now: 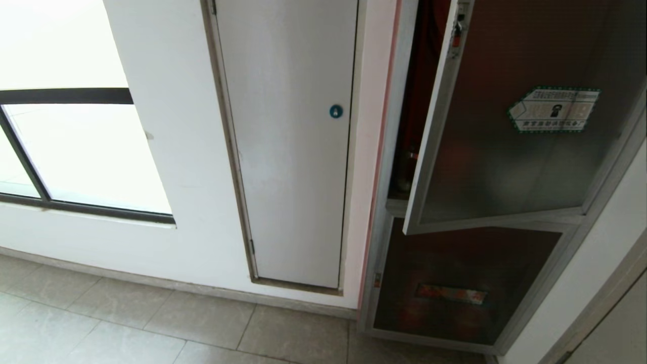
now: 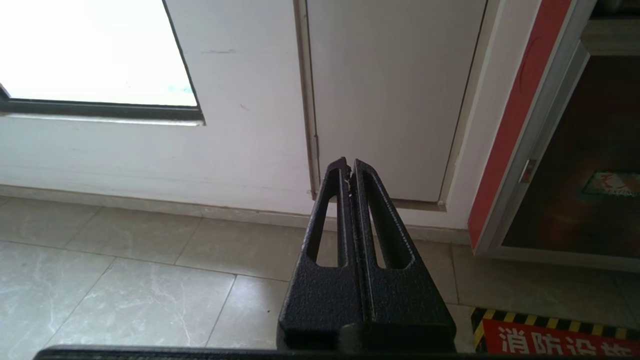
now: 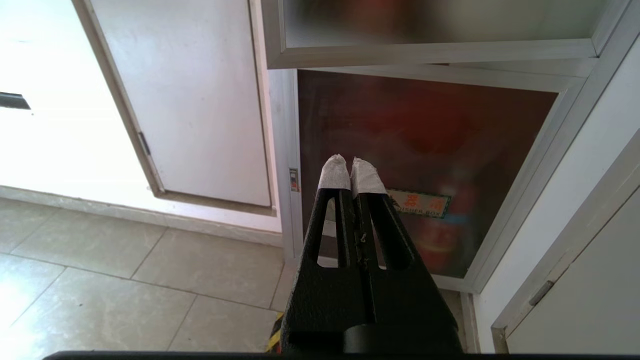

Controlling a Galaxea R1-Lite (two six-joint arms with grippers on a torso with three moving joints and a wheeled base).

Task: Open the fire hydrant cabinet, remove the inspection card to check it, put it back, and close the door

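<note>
Standing ajar: the door (image 1: 510,131), a dark tinted glass pane in a brushed silver frame, swung partway out from the fire hydrant cabinet (image 1: 404,151), whose red interior shows in the gap.
Sticker: green-edged white label (image 1: 554,109) on the door glass.
Below: smaller lower glass door (image 1: 465,283) with a red label, closed.
Beside: grey-white panel (image 1: 288,141) with round blue lock (image 1: 335,111).
Left gripper (image 2: 349,166): black fingers pressed together, empty, above the tiled floor (image 2: 125,280).
Right gripper (image 3: 349,165): white-taped tips together, empty, before the lower door.
Inspection card: not visible.
</note>
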